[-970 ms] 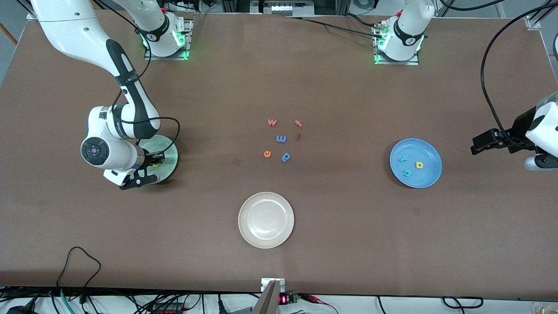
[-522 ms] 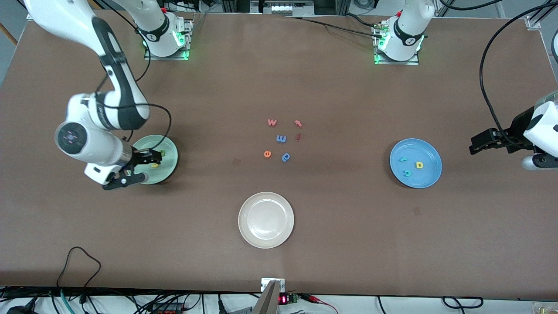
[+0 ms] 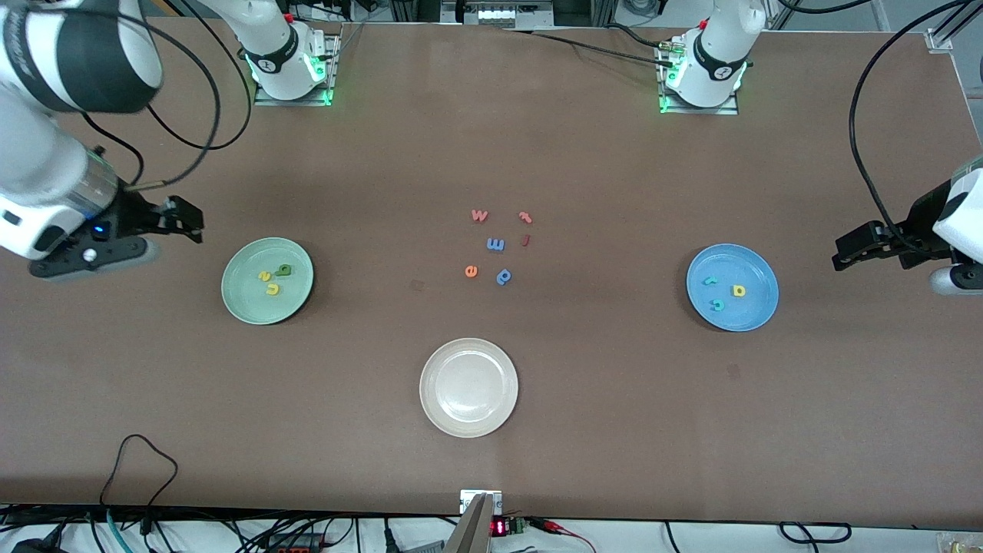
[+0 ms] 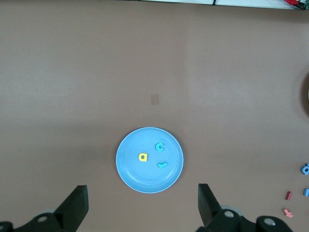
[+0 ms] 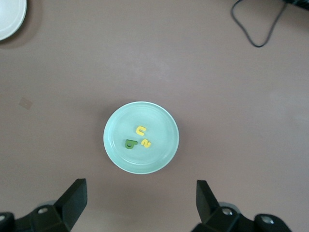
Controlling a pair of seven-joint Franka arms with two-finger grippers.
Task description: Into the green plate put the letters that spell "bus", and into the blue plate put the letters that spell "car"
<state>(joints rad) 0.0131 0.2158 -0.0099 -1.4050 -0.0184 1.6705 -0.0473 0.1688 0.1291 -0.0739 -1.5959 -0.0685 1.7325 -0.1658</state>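
Note:
The green plate (image 3: 244, 301) holds a dark green b (image 3: 285, 269), a yellow s (image 3: 265, 276) and a yellow u (image 3: 272, 289). In the blue plate (image 3: 756, 311) lie a teal r (image 3: 710, 281), a teal c (image 3: 718, 305) and a yellow a (image 3: 739, 290). My right gripper (image 3: 188, 221) hangs open and empty high over the table, beside the green plate toward the right arm's end. Its wrist view shows that green plate (image 5: 161, 121) with its three letters, past the right gripper (image 5: 140, 200). My left gripper (image 3: 843, 252) waits open and empty beside the blue plate (image 4: 140, 176), which the left wrist view shows past the left gripper (image 4: 142, 203).
A white plate (image 3: 468, 388) stands empty nearer the front camera at the table's middle. Loose letters lie in a cluster at the middle: a w (image 3: 479, 216), a red t (image 3: 525, 217), a blue m (image 3: 495, 244), an orange e (image 3: 471, 270), a blue p (image 3: 504, 276).
My right gripper opened over the green plate, then rose and drew back toward the right arm's end of the table, leaving all three letters in the plate. The left arm barely moved.

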